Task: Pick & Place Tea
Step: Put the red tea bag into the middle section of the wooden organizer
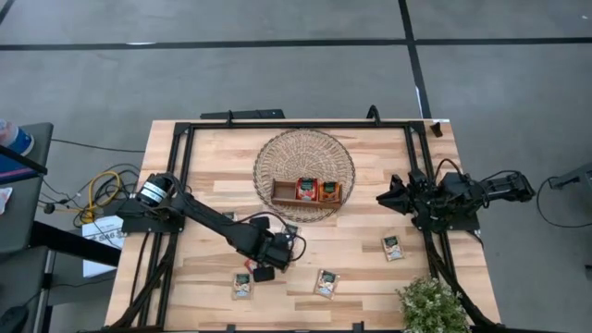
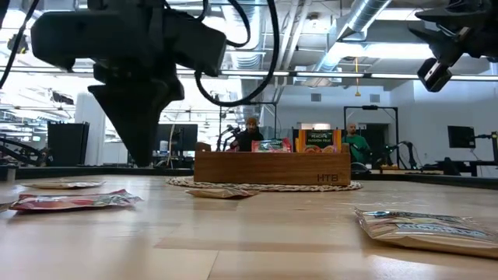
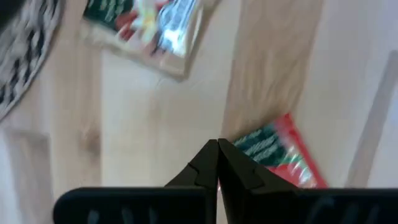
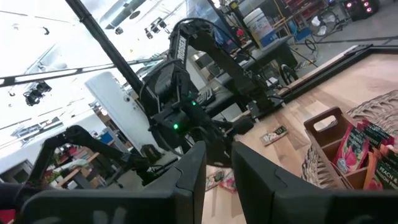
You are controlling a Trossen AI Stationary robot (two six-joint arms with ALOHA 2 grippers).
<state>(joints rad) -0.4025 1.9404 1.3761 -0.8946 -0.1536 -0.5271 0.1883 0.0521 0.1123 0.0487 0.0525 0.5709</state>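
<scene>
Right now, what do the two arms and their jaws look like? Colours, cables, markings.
Both arms are matte black with chunky jointed links. The left arm has a silver-white round cap at its base and black cables looping near the left gripper, whose jaws are black wedges. From the right gripper, black and blocky, a green light shows on the left arm.

Two tea sachets stand upright in the wooden tray on the wicker basket, toward the table's 12 o'clock: a red sachet and, touching it on its 3 o'clock side, an orange sachet. Three pale sachets with dark-green tops lie flat on the bare table: one toward 4 o'clock, one near 6 o'clock, one toward 7 o'clock. They lie well apart from one another. A further sachet lies flat just beside the basket's rim at its 6 o'clock.
</scene>
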